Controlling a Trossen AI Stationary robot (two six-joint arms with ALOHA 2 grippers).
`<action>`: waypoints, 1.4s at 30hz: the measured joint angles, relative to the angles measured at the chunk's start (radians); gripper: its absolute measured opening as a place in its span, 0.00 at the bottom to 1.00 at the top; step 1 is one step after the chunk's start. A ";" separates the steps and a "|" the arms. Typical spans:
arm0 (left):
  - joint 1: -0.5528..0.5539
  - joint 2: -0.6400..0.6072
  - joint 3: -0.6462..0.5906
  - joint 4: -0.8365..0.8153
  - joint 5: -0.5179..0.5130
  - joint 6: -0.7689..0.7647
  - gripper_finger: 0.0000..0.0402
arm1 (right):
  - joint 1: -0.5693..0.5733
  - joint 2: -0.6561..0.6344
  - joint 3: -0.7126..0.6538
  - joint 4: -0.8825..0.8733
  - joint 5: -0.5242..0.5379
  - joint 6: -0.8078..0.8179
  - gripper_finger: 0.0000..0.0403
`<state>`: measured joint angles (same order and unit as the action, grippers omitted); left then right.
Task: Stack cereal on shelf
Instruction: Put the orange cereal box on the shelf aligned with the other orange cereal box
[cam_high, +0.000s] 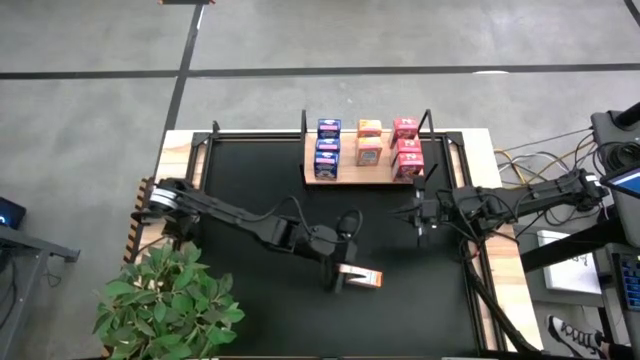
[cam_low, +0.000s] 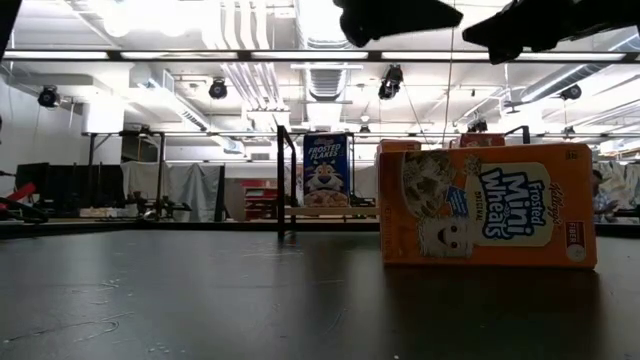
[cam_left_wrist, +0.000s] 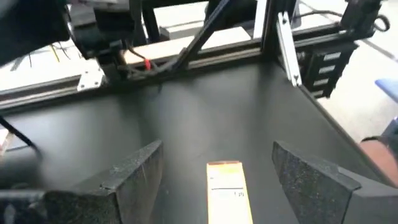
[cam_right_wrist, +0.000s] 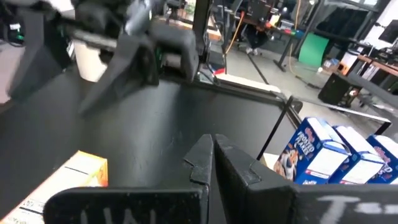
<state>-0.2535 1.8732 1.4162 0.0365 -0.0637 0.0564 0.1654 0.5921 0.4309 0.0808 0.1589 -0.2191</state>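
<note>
Orange cardboard, a Frosted Mini-Wheats box (cam_high: 361, 278), lies on its side on the black tabletop mat (cam_high: 250, 300) toward the mat's near edge, well apart from the wooden shelf (cam_high: 345, 177) at the far edge; left gripper (cam_high: 340, 277) sits over it with fingers (cam_left_wrist: 127, 171) spread wide on either side of the box, not touching it as far as the left wrist view shows; right gripper (cam_high: 420, 212) hangs closed, empty, above the mat near its right edge, just in front of the shelf; on the shelf board stand three blue Frosted Flakes boxes (cam_high: 327, 148) at the left end, two orange boxes (cam_high: 369, 142) in the middle, three red-pink boxes (cam_high: 406, 145) at the right end, so the orange row looks one short; judged step: picking up the last orange box, grasp not yet made; next move likely calls for the left fingers to settle square over the box's broad faces and close, then lift and carry to the free spot in the orange row, setting it down without knocking the neighbouring boxes or the black posts (cam_high: 428, 122)
</note>
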 joint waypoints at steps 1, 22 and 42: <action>0.000 0.015 0.000 0.008 0.000 -0.001 0.70 | 0.000 0.000 0.000 0.003 0.000 0.001 0.02; 0.051 0.263 0.108 -0.066 0.180 -0.019 0.67 | 0.000 0.013 0.000 0.013 0.000 0.006 0.02; 0.051 0.266 0.107 -0.110 0.195 -0.093 0.49 | 0.000 0.013 0.000 0.013 0.000 -0.001 0.02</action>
<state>-0.2020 2.1388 1.5230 -0.0731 0.1315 -0.0370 0.1650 0.6048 0.4305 0.0942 0.1589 -0.2205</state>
